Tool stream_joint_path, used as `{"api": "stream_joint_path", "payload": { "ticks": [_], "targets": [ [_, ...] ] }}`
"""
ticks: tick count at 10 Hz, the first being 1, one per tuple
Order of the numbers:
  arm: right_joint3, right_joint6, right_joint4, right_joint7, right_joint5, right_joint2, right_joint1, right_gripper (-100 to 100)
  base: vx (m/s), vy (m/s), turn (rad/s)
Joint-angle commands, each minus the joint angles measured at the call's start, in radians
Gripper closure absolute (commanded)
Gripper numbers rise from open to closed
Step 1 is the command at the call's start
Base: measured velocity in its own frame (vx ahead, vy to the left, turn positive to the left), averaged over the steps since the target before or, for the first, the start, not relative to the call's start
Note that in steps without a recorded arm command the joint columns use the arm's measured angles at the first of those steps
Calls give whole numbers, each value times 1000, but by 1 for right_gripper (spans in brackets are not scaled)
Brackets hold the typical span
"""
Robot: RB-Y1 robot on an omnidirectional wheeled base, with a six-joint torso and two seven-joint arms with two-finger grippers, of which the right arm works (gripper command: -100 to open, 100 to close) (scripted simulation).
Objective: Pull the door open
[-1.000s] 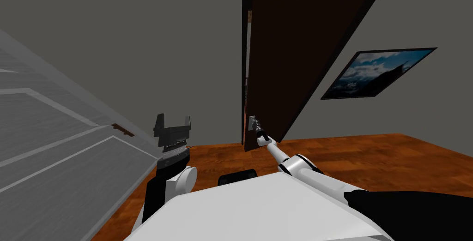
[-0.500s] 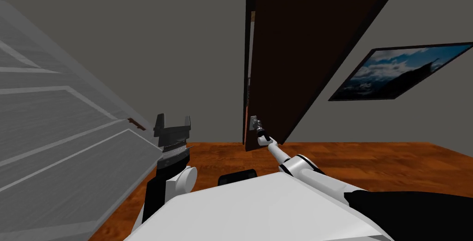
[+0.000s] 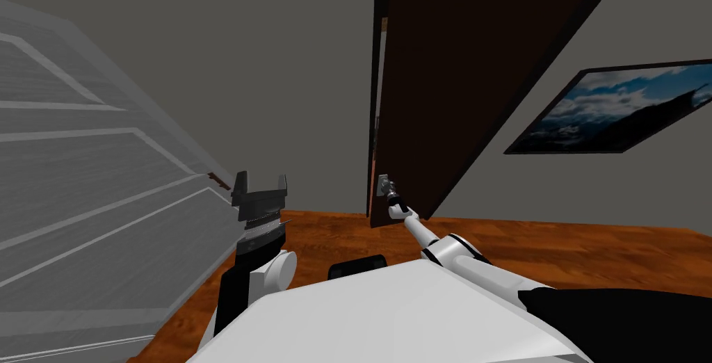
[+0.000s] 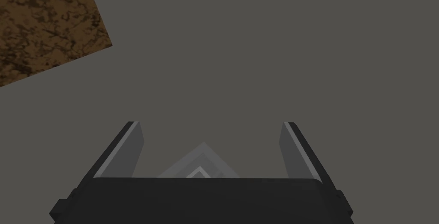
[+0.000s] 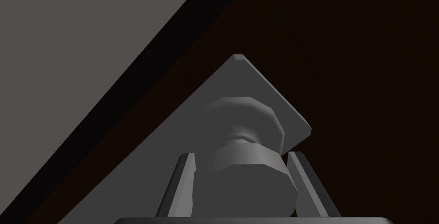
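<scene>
A dark brown door [image 3: 459,67] stands ajar, swung out from its dark frame [image 3: 373,101], with a narrow gap at the frame side. Low on its edge is a grey knob [image 3: 384,186] on a grey plate [image 5: 257,92]. My right gripper [image 3: 391,194] is at the end of the outstretched right arm, and its fingers [image 5: 182,183] press the sides of the knob [image 5: 244,178]. My left gripper [image 3: 260,188] is held up in front of the chest, apart from the door, its fingers [image 4: 128,150] open with nothing between them.
A grey panelled door [image 3: 83,192] slants across the left, close to my left arm. On the grey wall to the right of the brown door hangs a framed mountain picture [image 3: 619,108]. A wooden floor [image 3: 556,247] stretches ahead and to the right.
The whole head view has shifted: I have turned or moved, so the picture and the brown door spread rightward and the grey door looms larger. The right gripper stays shut on the knob.
</scene>
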Motion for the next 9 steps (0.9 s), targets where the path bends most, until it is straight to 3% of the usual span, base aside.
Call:
{"api": "stream_joint_path", "payload": {
  "ticks": [1,6,7,9],
  "targets": [
    [0,-6,1,-50,-27,-5,-2,100,-32,-36,103],
    [-1,2,-10,-174,-97,-16,7,100,-37,-38,107],
    [-1,2,-10,-174,-97,-16,7,100,-29,-27,70],
    [-2,6,-16,-237,-138,-22,12,100,-52,-51,152]
  ]
}}
